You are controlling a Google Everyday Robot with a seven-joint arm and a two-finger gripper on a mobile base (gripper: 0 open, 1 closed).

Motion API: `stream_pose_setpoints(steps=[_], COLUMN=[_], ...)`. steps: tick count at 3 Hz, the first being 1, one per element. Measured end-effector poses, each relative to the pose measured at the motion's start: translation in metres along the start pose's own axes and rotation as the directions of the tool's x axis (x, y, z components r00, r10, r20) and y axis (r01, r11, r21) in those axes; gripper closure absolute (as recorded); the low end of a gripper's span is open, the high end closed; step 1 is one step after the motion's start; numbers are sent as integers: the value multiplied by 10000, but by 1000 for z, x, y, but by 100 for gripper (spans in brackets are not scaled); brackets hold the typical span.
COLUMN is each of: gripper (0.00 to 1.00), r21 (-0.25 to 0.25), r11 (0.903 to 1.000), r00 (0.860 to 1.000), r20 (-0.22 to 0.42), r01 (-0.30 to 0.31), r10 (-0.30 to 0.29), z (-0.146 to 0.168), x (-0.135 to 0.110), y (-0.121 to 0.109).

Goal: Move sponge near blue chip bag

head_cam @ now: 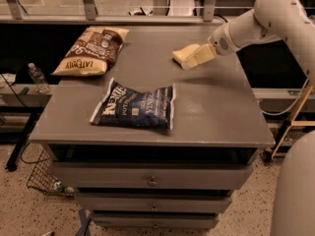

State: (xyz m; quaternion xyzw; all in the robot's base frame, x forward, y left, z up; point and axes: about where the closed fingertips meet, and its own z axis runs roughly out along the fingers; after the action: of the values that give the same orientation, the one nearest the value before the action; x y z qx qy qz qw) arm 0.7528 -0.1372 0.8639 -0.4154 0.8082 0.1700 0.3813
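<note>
As gripper point(195, 58) sits at sponge point(180, 53), rear-rt of table point(216, 112), can't tell if jaws clamped

Single camera. It looks from high up on the drawer side of the bench point(216, 112), pitched steeply down and facing across the top toward the far rail point(147, 18) at the upper edge of frame. Mid range: the whole bench top fits in frame, with drawers point(151, 181) along the bottom and floor point(19, 205) at lower left. The arm point(266, 18) enters from upper right. The gripper point(196, 58) sits upper right of centre, over the bench's far side.
</note>
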Motion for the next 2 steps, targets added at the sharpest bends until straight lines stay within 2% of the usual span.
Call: stream_pose_setpoints(steps=[1, 2], gripper=[2, 21], r21=[-135, 0], r11=[9996, 9992], r00=[9997, 9992], r20=[-64, -70], r01=[-236, -402], r10=[235, 402], z=[15, 18], x=[6, 9], y=[-6, -13])
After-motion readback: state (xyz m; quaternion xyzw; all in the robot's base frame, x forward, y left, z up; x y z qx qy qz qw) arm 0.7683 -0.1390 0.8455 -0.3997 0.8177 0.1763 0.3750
